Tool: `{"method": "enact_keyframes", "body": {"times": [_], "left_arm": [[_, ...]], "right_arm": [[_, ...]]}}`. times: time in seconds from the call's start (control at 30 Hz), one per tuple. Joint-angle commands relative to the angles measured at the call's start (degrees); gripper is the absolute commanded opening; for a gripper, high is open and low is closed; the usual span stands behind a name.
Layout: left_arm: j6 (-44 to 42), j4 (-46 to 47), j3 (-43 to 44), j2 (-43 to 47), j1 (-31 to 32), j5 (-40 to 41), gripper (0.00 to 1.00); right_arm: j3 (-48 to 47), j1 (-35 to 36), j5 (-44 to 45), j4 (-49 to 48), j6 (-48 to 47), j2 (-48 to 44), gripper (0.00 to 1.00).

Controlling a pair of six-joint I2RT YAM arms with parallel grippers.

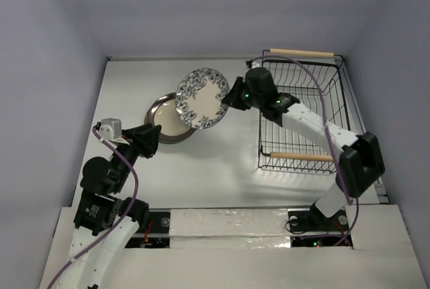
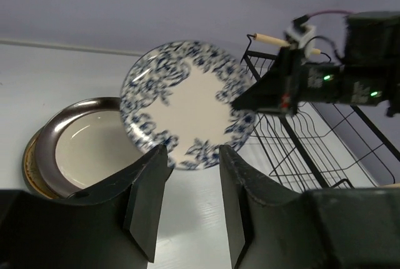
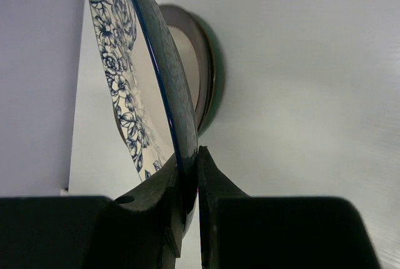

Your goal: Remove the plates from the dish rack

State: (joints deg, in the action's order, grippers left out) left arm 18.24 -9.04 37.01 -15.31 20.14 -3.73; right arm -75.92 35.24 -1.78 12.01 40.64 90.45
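Note:
My right gripper (image 1: 232,95) is shut on the rim of the white plate with dark blue floral pattern (image 1: 201,98) and holds it tilted in the air, left of the dish rack (image 1: 306,111). The plate also shows in the left wrist view (image 2: 187,103) and edge-on in the right wrist view (image 3: 150,87), pinched at my right gripper (image 3: 190,169). A stack of plates, topped by the dark-rimmed plate with cream centre (image 1: 166,119), lies on the table under it. My left gripper (image 2: 192,156) is open and empty, near the stack (image 2: 81,144). The rack looks empty.
The black wire rack has two wooden rod handles (image 1: 301,52), at its far and near ends. Grey walls enclose the white table (image 1: 222,168) on three sides. A purple cable loops over the right arm (image 1: 316,124).

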Motion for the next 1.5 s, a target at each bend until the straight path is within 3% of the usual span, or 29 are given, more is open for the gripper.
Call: {"method": "enact_keyframes", "body": {"times": [0.0, 0.37, 0.57, 0.7, 0.77, 0.97, 1.0, 1.1, 1.27, 1.47], "left_arm": [[0.1, 1.9, 2.2, -0.8, -0.1, 1.0, 0.36], [0.0, 2.1, 2.2, -2.4, -1.2, 0.6, 0.39], [0.0, 2.2, 2.1, -2.5, -1.2, 0.0, 0.39], [0.0, 2.1, 2.1, -2.6, -1.2, 0.0, 0.39], [0.0, 2.2, 2.1, -2.5, -1.2, -0.1, 0.39], [0.0, 2.1, 2.1, -2.4, -1.7, 0.1, 0.39], [0.0, 2.1, 2.2, -2.4, -1.7, 0.3, 0.39], [0.0, 1.9, 2.2, -2.5, -1.7, 0.5, 0.4], [0.1, 2.2, 2.3, -2.4, -1.7, 0.9, 0.44], [0.0, 2.1, 3.2, -2.8, -1.7, 2.5, 0.63]], "right_arm": [[-2.9, 2.7, -4.6, -22.1, 8.0, 3.2, 0.0], [-6.8, 5.7, -8.7, -27.1, 13.2, 17.5, 0.0], [-7.8, 6.8, -10.1, -29.0, 14.8, 21.6, 0.12], [-10.6, 8.2, -9.4, -23.6, 12.6, 23.3, 0.3], [-11.4, 8.9, -7.0, -21.3, 10.5, 23.2, 0.33], [-10.7, 10.0, -4.2, -15.4, 6.5, 21.5, 0.71], [-9.8, 10.5, -3.8, -14.7, 6.0, 21.0, 0.82], [-7.7, 11.1, -1.9, -13.2, 4.5, 19.4, 0.98], [-5.5, 11.6, 1.3, -9.5, 1.4, 16.1, 1.0], [-0.1, 11.6, 4.9, -6.5, -2.0, 9.8, 1.0]]}}
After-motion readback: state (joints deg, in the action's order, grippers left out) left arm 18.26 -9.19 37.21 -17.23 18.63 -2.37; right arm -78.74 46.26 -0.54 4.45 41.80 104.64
